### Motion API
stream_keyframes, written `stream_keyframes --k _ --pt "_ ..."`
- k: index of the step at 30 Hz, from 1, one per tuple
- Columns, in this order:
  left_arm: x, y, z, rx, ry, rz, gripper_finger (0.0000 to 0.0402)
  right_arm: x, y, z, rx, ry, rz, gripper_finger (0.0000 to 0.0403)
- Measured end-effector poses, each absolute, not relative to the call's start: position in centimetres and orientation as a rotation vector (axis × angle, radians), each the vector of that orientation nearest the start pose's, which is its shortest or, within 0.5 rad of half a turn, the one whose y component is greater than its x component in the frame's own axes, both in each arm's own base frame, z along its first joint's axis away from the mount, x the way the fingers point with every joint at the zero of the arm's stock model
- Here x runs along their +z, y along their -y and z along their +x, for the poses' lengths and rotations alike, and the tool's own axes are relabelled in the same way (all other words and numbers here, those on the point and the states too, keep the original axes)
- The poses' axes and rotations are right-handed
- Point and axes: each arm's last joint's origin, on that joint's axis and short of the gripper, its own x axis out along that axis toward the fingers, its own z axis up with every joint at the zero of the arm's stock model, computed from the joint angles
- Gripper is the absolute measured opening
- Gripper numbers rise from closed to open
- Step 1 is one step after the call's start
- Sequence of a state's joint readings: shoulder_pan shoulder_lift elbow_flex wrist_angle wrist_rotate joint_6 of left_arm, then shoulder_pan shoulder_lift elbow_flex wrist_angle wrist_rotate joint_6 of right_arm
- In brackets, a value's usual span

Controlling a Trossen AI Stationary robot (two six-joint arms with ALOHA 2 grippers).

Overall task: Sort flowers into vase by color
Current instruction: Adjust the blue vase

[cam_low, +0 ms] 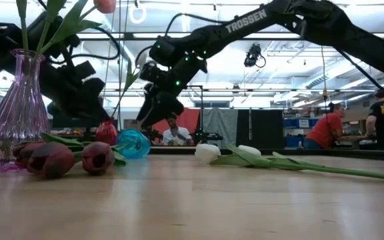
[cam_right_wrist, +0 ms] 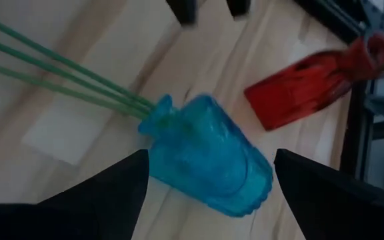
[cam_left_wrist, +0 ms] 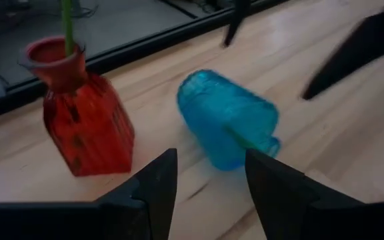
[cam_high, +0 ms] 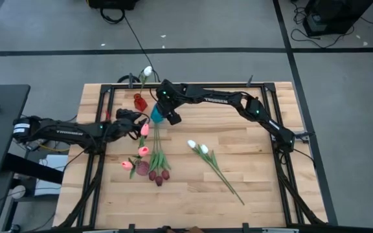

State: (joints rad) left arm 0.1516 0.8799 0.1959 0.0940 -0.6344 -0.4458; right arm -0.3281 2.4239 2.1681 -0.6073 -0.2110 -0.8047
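A blue glass vase [cam_high: 156, 115] lies on its side near the table's far edge. Three green stems [cam_right_wrist: 65, 83] run out of its mouth toward the maroon tulip heads [cam_high: 158, 174], which rest on the table. Beside it stands a red vase [cam_high: 139, 101] holding a white tulip [cam_high: 147, 70]. A clear purple vase [cam_low: 19, 107] holds pink tulips [cam_high: 144, 140]. Two white tulips [cam_high: 197, 147] lie flat at mid table. My right gripper [cam_right_wrist: 209, 200] is open above the blue vase [cam_right_wrist: 205, 157], a finger on either side, apart from it. My left gripper [cam_left_wrist: 209, 193] is open, left of the blue vase [cam_left_wrist: 225, 120].
The dark frame rail [cam_high: 193, 85] runs along the table's far edge just behind the two vases. The two grippers face each other closely across the blue vase. Bare wood [cam_high: 264, 175] lies to the right and near side. People [cam_low: 325, 127] stand in the room beyond.
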Motion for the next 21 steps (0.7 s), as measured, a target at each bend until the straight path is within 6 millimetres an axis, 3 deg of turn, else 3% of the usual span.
stream_keyframes --k 7,21 --pt "13.4 -4.6 16.5 0.947 -0.403 -0.251 0.0182 20.8 16.4 50.1 0.278 -0.845 -0.397 0.0326" --pt "10.3 -6.6 18.2 1.119 -0.38 -0.219 0.0182 20.8 16.4 49.2 0.297 -0.928 -0.372 0.0281"
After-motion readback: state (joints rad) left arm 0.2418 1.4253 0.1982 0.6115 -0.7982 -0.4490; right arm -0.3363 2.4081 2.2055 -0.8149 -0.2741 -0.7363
